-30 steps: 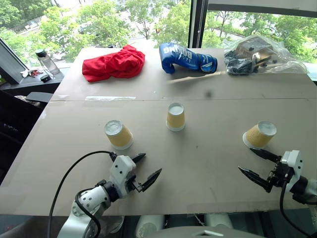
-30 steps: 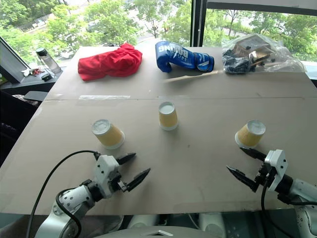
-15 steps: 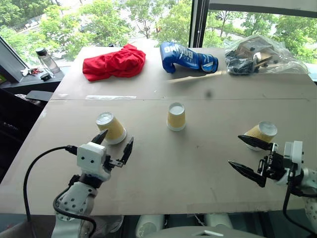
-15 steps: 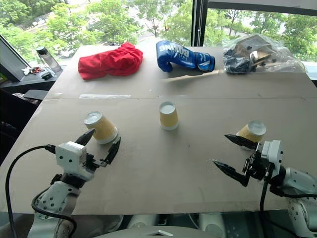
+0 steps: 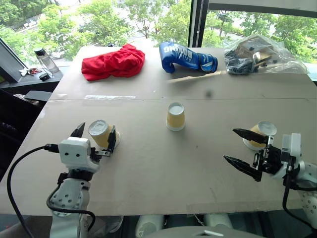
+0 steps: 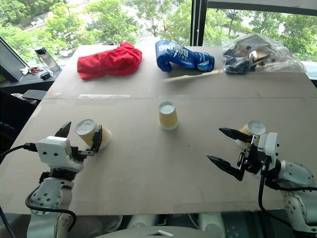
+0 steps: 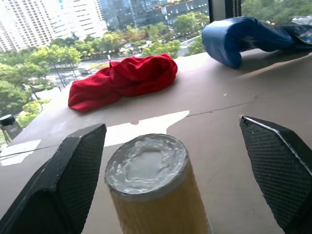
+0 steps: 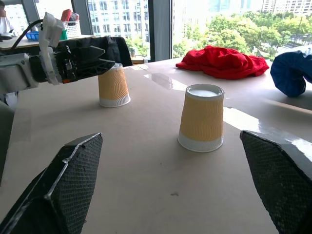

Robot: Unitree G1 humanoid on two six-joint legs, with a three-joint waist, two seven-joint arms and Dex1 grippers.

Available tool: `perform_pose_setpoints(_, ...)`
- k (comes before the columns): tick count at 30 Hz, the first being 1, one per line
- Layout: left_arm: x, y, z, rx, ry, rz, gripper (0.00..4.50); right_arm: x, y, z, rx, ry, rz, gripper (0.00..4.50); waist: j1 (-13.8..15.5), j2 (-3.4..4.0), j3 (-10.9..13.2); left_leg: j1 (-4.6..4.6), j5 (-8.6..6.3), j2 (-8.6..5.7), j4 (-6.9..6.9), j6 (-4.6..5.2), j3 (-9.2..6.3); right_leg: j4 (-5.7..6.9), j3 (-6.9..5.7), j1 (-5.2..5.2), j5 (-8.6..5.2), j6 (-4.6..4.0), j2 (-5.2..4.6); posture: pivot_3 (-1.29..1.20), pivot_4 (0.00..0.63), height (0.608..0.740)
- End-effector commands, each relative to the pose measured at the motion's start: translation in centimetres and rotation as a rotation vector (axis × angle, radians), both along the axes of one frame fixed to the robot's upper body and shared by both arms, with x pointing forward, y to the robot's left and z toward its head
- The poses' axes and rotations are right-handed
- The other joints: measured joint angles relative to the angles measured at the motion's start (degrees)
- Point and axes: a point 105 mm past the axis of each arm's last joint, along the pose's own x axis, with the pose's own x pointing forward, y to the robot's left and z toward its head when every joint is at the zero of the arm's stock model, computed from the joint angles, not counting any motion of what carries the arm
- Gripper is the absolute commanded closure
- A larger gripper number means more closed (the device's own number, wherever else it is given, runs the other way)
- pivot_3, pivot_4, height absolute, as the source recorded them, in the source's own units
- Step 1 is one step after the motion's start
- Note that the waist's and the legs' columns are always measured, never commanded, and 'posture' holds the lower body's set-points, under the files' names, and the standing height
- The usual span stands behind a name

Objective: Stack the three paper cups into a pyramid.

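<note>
The left gripper (image 5: 94,139) stands wide, with one black finger on each side of the left cup (image 5: 100,133). This cup sits upside down on the counter (image 5: 163,163), its white base up, so its long axis is upright and its tan wall lies just ahead, between the two fingers. They do not press the wall yet, as far as I can tell from the left wrist view. I judge that closing on this cup is the coming move, and the left arm is clearly the nearer one for it.

The middle cup (image 5: 175,116) stands alone, upside down, well apart from both arms. The right cup (image 5: 259,135) is just behind the right gripper (image 5: 240,147), which is also spread wide and holds nothing; its fingers point toward the middle of the counter.

Compared with one second ago, the left gripper has turned from pointing across the counter to facing the left cup and straddling it. The right gripper has lifted and swung inward. No cup is stacked yet.
</note>
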Motion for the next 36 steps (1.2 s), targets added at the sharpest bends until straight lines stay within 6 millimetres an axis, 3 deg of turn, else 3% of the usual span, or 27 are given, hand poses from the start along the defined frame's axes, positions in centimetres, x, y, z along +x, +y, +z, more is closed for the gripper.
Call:
perform_pose_setpoints(1, -0.2, 1.6, -0.6, -0.044, 0.016, 0.061, 0.0, -0.3, 0.4, 1.3, 0.008, -0.043, 0.024, 0.04, 0.0, -0.02, 0.0, -0.01, 0.0, 0.0, 0.0, 0.0, 0.0, -0.01, 0.0, 0.0, 0.0, 0.0, 0.0, 0.0, 0.15, 0.74)
perform_pose_setpoints(10, 1.4, 0.5, -1.8, -0.078, 0.052, -0.034, 0.0, -0.4, 0.4, 1.7, 0.011, -0.044, 0.027, 0.04, 0.1, -0.05, 0.0, -0.01, 0.0, 0.0, 0.02, 0.0, 0.0, 0.0, -0.02, 0.0, 0.01, -0.01, -0.01, 0.0, 0.15, 0.74)
perform_pose_setpoints(26, 3.2, -1.2, 0.4, -0.047, 0.018, -0.086, 0.0, -1.2, 1.7, 2.7, 0.025, -0.046, 0.117, 0.04, 0.1, -0.05, 0.0, -0.02, 0.0, 0.0, 0.02, 0.0, -0.01, 0.01, -0.01, -0.01, 0.02, -0.03, -0.06, 0.0, 0.15, 0.74)
perform_pose_setpoints(29, 3.2, -1.3, 0.6, -0.05, 0.01, -0.087, 0.79, -1.1, 1.6, 2.6, 0.025, -0.046, 0.117, 0.0, 0.1, -0.05, 0.0, -0.02, 0.0, 0.0, 0.01, 0.0, -0.01, 0.0, -0.01, -0.01, 0.02, -0.03, -0.07, 0.0, 0.15, 0.74)
perform_pose_setpoints(32, 3.1, -1.2, 0.7, -0.05, 0.009, -0.083, 2.04, -1.1, 1.6, 2.5, 0.026, -0.046, 0.116, 0.0, 0.1, -0.05, 0.0, -0.02, 0.0, 0.0, 0.01, -0.01, -0.01, 0.0, -0.01, -0.01, 0.02, -0.04, -0.09, 0.0, 0.15, 0.74)
perform_pose_setpoints(36, 3.0, -0.9, 0.4, -0.05, 0.02, -0.072, 2.18, -1.1, 1.4, 2.3, 0.026, -0.046, 0.112, 0.0, 0.1, -0.05, 0.0, -0.02, 0.0, 0.0, 0.01, -0.01, -0.01, 0.0, -0.01, -0.01, 0.02, -0.04, -0.11, 0.0, 0.15, 0.74)
